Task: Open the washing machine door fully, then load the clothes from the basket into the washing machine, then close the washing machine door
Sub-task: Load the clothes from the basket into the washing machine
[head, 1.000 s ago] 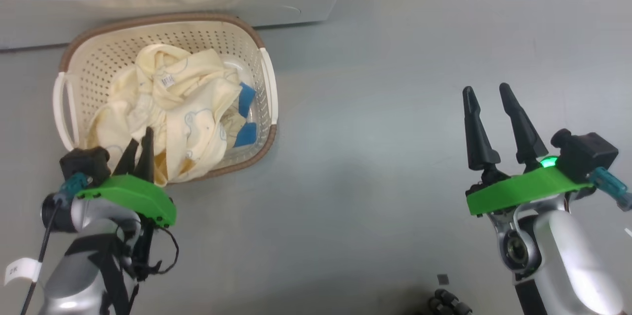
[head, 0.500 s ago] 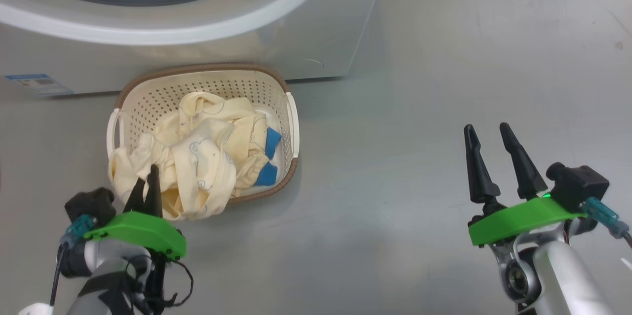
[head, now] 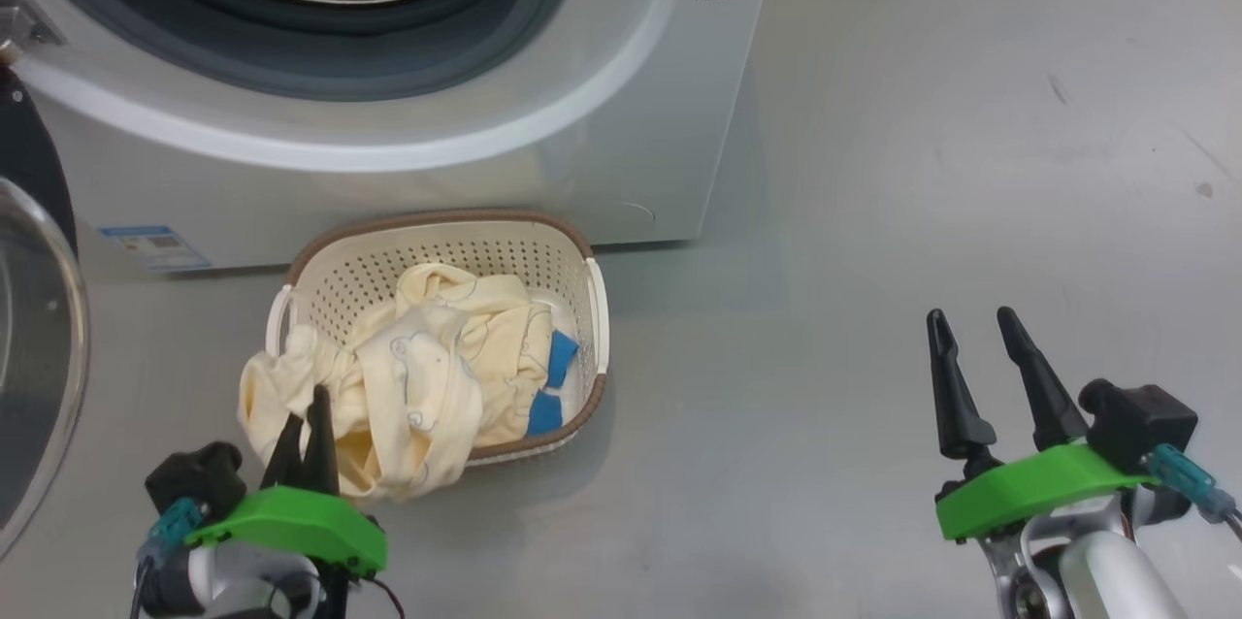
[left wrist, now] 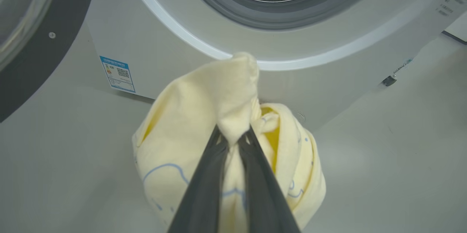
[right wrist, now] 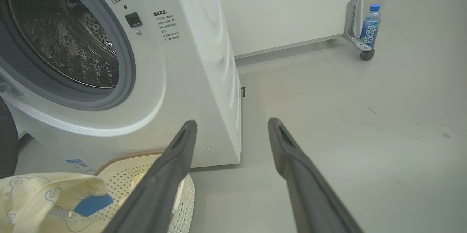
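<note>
The left gripper (left wrist: 233,134) pinches a fold of the clothes (head: 427,376), seemingly mostly heaped in the basket (head: 437,215); the washing machine (head: 582,124) mouth lies ahead and above. The right gripper (head: 970,316) hangs open, farther off.

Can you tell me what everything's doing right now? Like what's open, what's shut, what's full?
Door, swung wide open to the left.
Washing machine, open, drum looks empty.
Basket, upright on the floor, partly full.
Clothes, bunched, spilling over the basket's near rim, one fold pinched.
Left gripper, fingers shut on the clothes.
Right gripper, fingers open, holding nothing.
Bottle, upright, capped.
</note>
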